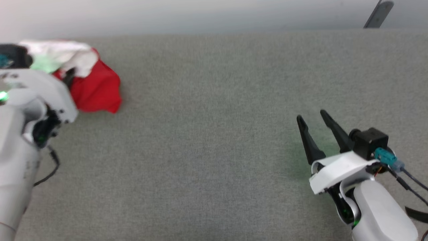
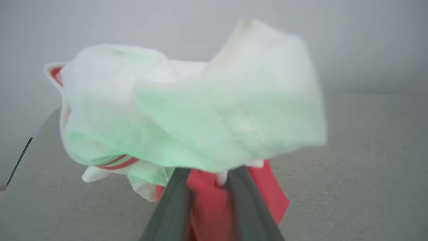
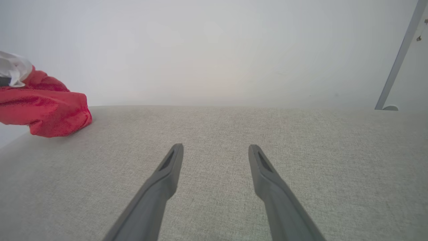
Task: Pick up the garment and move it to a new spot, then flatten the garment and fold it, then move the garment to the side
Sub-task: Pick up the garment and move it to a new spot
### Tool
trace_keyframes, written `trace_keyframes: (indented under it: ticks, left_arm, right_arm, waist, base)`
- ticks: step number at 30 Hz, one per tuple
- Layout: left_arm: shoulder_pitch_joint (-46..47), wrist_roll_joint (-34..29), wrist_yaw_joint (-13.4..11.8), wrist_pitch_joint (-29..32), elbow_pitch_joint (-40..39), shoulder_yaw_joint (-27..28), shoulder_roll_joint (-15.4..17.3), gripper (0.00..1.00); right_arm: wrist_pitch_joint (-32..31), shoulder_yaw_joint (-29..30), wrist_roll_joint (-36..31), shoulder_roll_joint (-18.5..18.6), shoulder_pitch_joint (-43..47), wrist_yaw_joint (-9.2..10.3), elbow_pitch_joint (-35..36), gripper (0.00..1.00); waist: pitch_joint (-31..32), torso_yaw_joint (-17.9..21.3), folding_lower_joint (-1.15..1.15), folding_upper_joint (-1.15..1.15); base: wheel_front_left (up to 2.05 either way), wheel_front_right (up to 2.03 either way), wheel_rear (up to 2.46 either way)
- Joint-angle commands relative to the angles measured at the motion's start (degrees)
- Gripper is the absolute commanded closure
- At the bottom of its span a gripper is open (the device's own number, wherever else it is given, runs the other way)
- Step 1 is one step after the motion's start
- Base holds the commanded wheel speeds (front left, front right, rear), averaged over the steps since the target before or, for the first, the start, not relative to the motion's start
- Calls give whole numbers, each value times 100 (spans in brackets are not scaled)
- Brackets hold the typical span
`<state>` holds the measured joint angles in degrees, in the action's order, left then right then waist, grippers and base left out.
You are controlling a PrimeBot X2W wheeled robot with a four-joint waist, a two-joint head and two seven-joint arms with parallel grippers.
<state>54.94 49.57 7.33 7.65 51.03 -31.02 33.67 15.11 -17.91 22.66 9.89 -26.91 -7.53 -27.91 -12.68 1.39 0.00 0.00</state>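
Note:
The garment (image 1: 97,87) is a crumpled heap of red cloth with white parts on top, held up in my left gripper above the far left of the grey surface. In the left wrist view the garment (image 2: 200,110) bulges close ahead, blurred and tinted green. My left gripper (image 2: 207,174) has its two dark fingers close together with red cloth pinched between them, and the tips are buried under the white cloth. From the head view, my left arm covers the heap's left side. My right gripper (image 1: 312,117) stands open over bare surface at the lower right, far from the garment (image 3: 46,110).
A grey fabric surface (image 1: 214,134) spreads wide between the two arms, with a pale wall behind it. A grey metal bar (image 1: 378,15) leans at the back right. The surface's left edge runs just beside the heap. A dark cable hangs by my left forearm.

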Motion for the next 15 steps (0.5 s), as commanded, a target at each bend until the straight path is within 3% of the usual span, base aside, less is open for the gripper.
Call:
trace_keyframes:
  ticks: [1, 9, 15]
  left_arm:
    - [49, 59, 20, -50, -212, -113, -35, 100]
    - [12, 231, 16, 450, -2064, -1333, -24, 100]
    - [-15, 97, 16, 856, -2960, -2344, -327, 100]
  right_arm:
    - [3, 34, 39, -25, 138, 8, 3, 0]
    - [3, 290, 94, -76, 531, 8, 181, 0]
    - [3, 540, 118, -193, 663, 8, 409, 0]
  waist:
    - [378, 50, 0, 0]
    - [577, 433, 0, 0]
    - [401, 861, 0, 0]
  base:
    - [0, 0, 0]
    - [0, 0, 0]
    - [0, 0, 0]
